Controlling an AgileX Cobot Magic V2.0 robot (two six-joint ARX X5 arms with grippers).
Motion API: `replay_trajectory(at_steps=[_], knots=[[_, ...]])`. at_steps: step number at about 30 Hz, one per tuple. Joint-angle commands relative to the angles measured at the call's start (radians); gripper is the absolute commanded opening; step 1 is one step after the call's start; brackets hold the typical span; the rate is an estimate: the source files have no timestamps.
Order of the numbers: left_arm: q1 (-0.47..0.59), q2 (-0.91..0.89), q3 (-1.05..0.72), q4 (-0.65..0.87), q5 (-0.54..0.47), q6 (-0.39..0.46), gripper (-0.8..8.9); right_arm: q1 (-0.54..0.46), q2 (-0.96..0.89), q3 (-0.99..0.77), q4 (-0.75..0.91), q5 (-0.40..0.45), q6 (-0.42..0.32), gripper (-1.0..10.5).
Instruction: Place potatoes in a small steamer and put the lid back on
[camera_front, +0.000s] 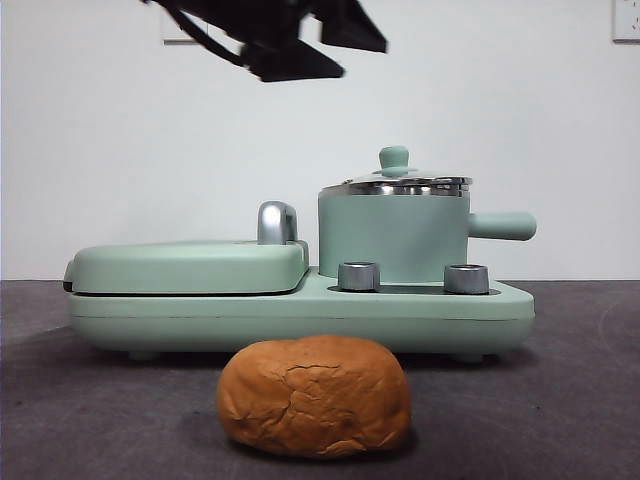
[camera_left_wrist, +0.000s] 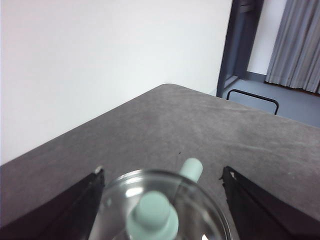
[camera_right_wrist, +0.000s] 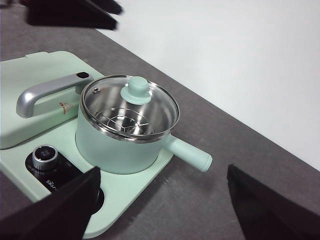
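The cooker base (camera_front: 300, 305) is sitting across the table with the pot (camera_front: 392, 235) on its right end, lid (camera_front: 408, 184) still on. The potato (camera_front: 314, 395) is lying on the table in front, long axis sideways. The left gripper (camera_left_wrist: 162, 200) is hanging up and to the left of the lid knob (camera_left_wrist: 152, 216), jaws spread; the right gripper (camera_right_wrist: 162, 200) is waiting off to the side, also spread. The knob hides the lid's centre.

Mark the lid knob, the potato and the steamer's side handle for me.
lid knob (camera_right_wrist: 136, 88): right wrist view, top of the knob.
potato (camera_front: 315, 395): front view, cracked front face.
steamer's side handle (camera_front: 503, 226): front view, middle of the handle.
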Motion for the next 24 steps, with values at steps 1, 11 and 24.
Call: replay_trajectory(at_steps=[1,11,24], knots=[[-0.021,0.078,0.072,0.011,-0.002,0.024,3.68,0.004,0.003,0.012,0.006,0.004,0.015,4.0],[-0.046,0.222,0.128,0.033,-0.007,0.086,3.68,0.004,0.003,0.012,0.006,0.004,0.015,4.0],[-0.048,0.291,0.128,0.105,-0.055,0.109,3.66,0.004,0.003,0.012,0.006,0.004,0.021,4.0]])
